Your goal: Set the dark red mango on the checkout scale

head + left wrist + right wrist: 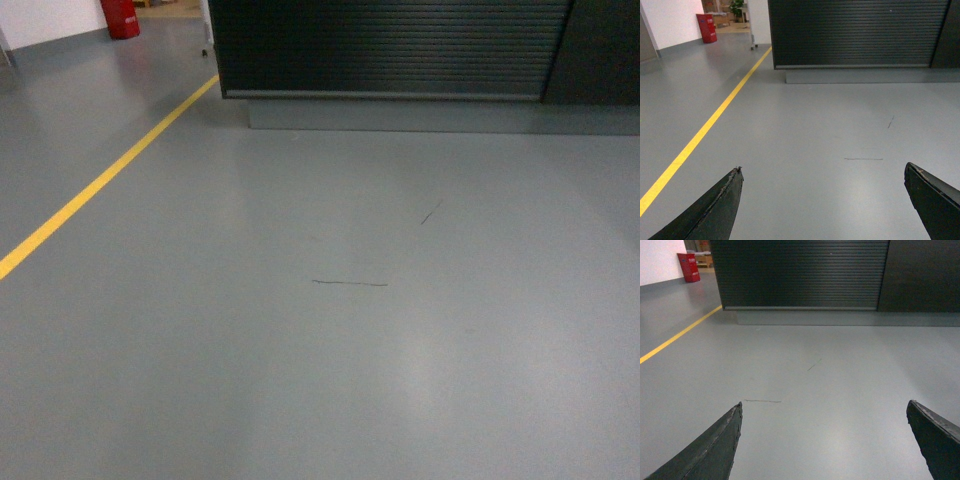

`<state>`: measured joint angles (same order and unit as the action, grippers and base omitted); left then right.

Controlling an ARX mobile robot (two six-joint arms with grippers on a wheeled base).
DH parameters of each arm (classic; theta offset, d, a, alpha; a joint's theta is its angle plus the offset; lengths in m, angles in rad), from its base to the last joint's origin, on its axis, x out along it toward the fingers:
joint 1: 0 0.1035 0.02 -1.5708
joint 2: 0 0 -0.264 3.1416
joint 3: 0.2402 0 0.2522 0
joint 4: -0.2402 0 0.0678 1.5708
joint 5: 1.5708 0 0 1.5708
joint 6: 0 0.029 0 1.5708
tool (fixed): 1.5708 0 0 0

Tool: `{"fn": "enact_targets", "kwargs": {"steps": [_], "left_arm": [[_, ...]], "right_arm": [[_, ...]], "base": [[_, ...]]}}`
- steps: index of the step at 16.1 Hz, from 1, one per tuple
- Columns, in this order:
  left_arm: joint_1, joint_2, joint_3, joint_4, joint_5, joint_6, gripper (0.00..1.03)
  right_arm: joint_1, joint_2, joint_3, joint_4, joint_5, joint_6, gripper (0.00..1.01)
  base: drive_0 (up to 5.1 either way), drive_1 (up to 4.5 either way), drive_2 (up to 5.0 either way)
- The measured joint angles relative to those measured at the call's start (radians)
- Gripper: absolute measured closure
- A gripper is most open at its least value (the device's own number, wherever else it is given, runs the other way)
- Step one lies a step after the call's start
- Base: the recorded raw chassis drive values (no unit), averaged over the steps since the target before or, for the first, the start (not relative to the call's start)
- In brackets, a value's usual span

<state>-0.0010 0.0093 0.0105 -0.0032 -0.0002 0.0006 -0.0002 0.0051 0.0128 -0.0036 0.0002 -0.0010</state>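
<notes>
The dark red mango and scale are nowhere in view, so you've nothing placed yet. Both the left gripper (822, 200) and right gripper (824, 437) hang spread and empty over the grey floor (320, 350), with the checkout (390, 45) well ahead.

Left pincer (822, 200), right pincer (824, 440): black, tapered, scuffed fingers.

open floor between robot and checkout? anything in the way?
Bare grey floor runs from the robot to the checkout plinth, bordered left by the yellow line. Only thin dark scuffs mark it. Both claws, left and right, are open and empty. The red object stands far left, beyond the line.
</notes>
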Motion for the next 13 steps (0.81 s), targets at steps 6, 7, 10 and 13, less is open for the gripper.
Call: {"fn": "enact_targets", "kwargs": {"steps": [6, 7, 10, 13], "left_arm": [[0.000, 0.000, 0.000, 0.000, 0.000, 0.000, 0.05], [0.000, 0.000, 0.000, 0.000, 0.000, 0.000, 0.05], [0.000, 0.000, 0.000, 0.000, 0.000, 0.000, 0.05], [0.000, 0.000, 0.000, 0.000, 0.000, 0.000, 0.05]], "right_arm": [[0.000, 0.000, 0.000, 0.000, 0.000, 0.000, 0.03], [0.000, 0.000, 0.000, 0.000, 0.000, 0.000, 0.03], [0.000, 0.000, 0.000, 0.000, 0.000, 0.000, 0.03], [0.000, 0.000, 0.000, 0.000, 0.000, 0.000, 0.03]], "base": [[0.0, 0.00, 0.0], [0.0, 0.00, 0.0], [0.0, 0.00, 0.0], [0.0, 0.37, -0.4]]}}
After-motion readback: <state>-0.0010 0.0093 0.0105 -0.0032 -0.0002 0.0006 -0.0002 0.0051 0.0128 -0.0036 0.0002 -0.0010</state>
